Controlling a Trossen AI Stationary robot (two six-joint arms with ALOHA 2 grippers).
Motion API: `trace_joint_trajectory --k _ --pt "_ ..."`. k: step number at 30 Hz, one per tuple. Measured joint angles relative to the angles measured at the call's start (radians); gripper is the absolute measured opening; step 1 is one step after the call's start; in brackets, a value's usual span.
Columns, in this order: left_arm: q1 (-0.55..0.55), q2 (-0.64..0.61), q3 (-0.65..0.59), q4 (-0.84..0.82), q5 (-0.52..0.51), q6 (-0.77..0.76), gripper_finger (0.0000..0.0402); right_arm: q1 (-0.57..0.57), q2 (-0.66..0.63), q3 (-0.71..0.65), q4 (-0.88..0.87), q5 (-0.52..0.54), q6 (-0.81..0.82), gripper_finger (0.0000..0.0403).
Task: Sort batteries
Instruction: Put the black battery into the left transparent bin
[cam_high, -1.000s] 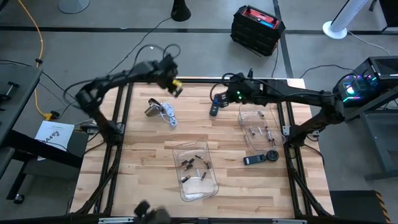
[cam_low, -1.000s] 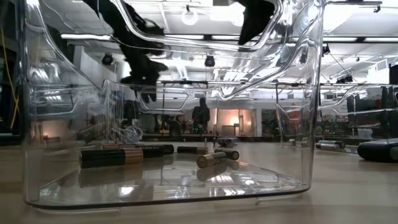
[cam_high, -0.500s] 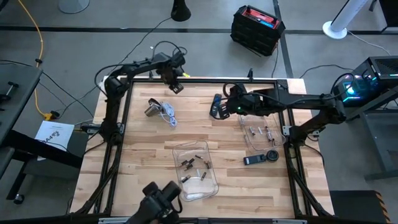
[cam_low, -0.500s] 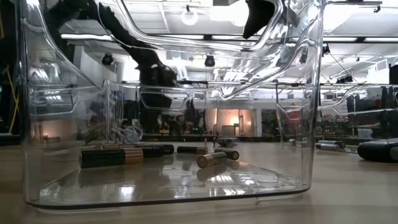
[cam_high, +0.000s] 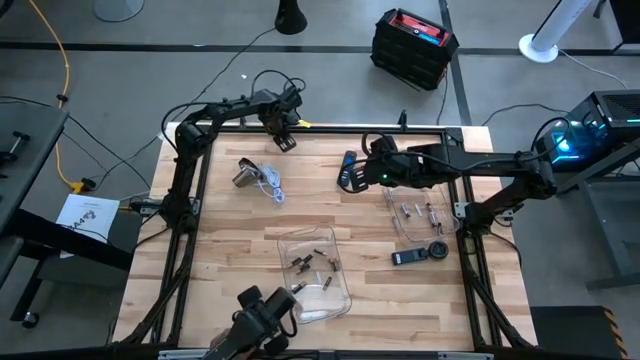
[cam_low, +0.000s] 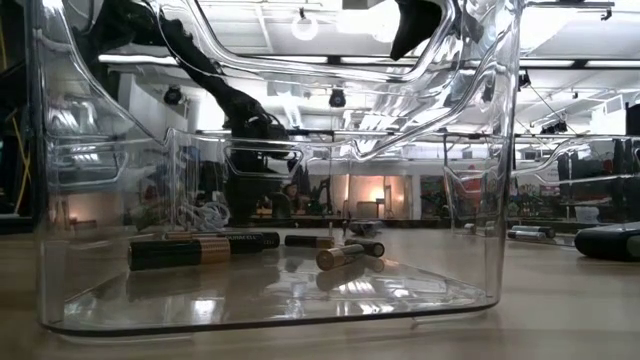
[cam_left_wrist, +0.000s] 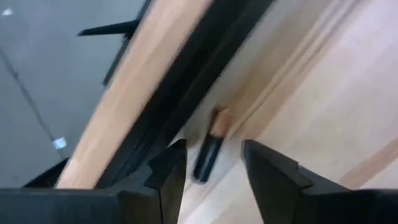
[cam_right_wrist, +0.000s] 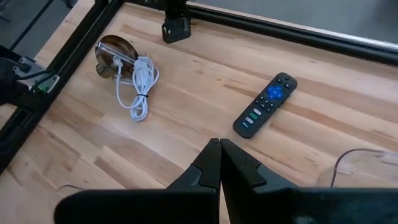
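Note:
A loose battery, dark with a coppery end, lies on the wood against the black frame rail at the table's far edge. My left gripper is open above it, one finger on either side, apart from it. More batteries lie in the near clear container and in the right clear container. My right gripper is shut and holds nothing. It hovers over the table's middle, beside the black remote.
The silver cylinder with its white cable lies left of centre. A black flat device rests near the right container. A dark object stands at the near edge. Bare wood lies between the cylinder and the near container.
My left arm has swung round to lie along the far edge, and its gripper has come down toward the far rail. My right gripper has shifted a little toward the near edge beside the remote. The dark object at the near edge has moved rightward.

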Motion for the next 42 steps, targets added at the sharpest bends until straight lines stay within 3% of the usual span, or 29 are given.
trace_joint_trajectory --k 7,12,16,19,22,28,32,35,37,39,42 --pt "-0.001 0.047 0.007 -0.018 0.046 0.081 0.0142 0.000 0.000 0.000 0.000 -0.001 0.025 0.0000" --pt "-0.007 0.019 0.005 -0.081 0.078 0.006 0.0028 0.000 0.000 0.000 0.000 0.009 0.019 0.0000" --pt "0.000 -0.075 -0.012 -0.145 0.166 -0.069 0.0022 0.000 0.000 0.000 -0.001 0.027 0.006 0.0000" --pt "-0.017 -0.208 -0.007 -0.143 0.197 -0.102 0.0011 0.000 -0.001 0.000 -0.006 0.031 -0.035 0.0000" --pt "-0.067 -0.336 -0.059 -0.143 0.301 -0.103 0.0008 0.000 -0.002 0.000 -0.038 0.055 -0.066 0.0000" --pt "-0.334 -0.614 -0.258 -0.120 0.572 -0.074 0.0008 0.002 -0.002 0.000 -0.114 0.061 -0.086 0.0000" --pt "-0.611 -0.751 -0.453 0.068 0.667 -0.112 0.0007 0.002 -0.002 0.000 -0.153 0.061 -0.104 0.0000" --pt "-0.811 -0.795 -0.603 0.333 0.661 -0.190 0.0010 0.002 -0.002 0.000 -0.160 0.061 -0.131 0.0000" --pt "-0.918 -0.785 -0.674 0.527 0.599 -0.229 0.0014 0.002 -0.002 0.000 -0.160 0.060 -0.145 0.0000" --pt "-0.993 -0.765 -0.705 0.683 0.490 -0.264 0.0015 -0.003 -0.002 0.000 -0.160 0.052 -0.145 0.0000" --pt "-1.034 -0.718 -0.702 0.761 0.401 -0.298 0.0020 -0.005 -0.002 0.000 -0.159 0.038 -0.145 0.0000"
